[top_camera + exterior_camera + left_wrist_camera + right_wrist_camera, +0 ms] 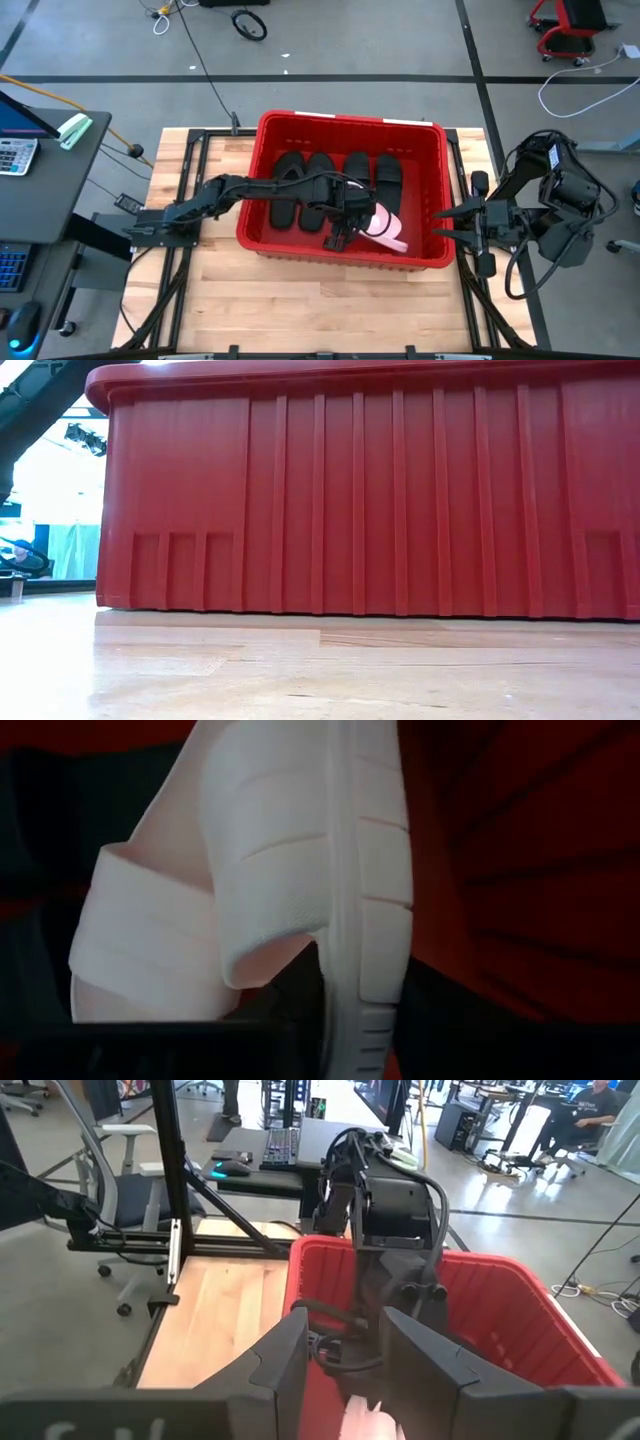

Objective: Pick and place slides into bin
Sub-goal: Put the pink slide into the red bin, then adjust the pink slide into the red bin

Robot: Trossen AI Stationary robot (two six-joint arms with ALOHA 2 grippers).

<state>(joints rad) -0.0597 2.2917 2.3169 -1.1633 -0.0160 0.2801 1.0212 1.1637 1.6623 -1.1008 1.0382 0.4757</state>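
Left gripper [345, 228] fingers around pink slide [385, 228] (tilted), inside red bin [262, 160]

Low view: bin [400, 490] hides slides, both pincers.

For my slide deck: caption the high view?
Left gripper lowers pink slide into red bin beside black slides; right gripper waits.

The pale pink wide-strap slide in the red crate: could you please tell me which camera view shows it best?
The left wrist view: the pale pink wide-strap slide fills it, with strap and grooved edge clear. The high view shows it small, inside the bright red plastic crate. The right wrist view catches a pale sliver. The low view shows only the crate's wall.
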